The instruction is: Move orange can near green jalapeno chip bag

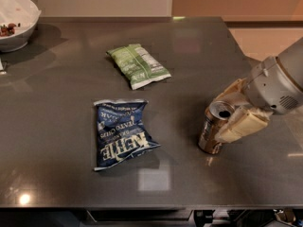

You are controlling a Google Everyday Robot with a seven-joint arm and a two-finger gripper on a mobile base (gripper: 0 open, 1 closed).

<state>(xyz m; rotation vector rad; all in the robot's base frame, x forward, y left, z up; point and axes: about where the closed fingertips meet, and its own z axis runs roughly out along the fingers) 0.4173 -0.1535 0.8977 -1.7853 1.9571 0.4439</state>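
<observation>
The robot's claw (pixel 218 119) hovers at the right edge of a dark table (pixel 189 60), its two cream fingers (pixel 241 126) spread apart. The orange can (pixel 209 135) stands upright between them. The green jalapeno chip bag (pixel 138 65) lies well left of the claw and farther back. A blue chip bag (pixel 122 132) lies directly left. A white bowl (pixel 16 20) sits far left.

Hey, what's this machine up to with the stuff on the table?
A one-armed robot is working on the orange can, which stands at the right of the dark table. Its gripper is right at the can, reaching in from the right. The green jalapeno chip bag lies farther back toward the middle, and the can is not near it yet. A blue chip bag lies in front.
</observation>
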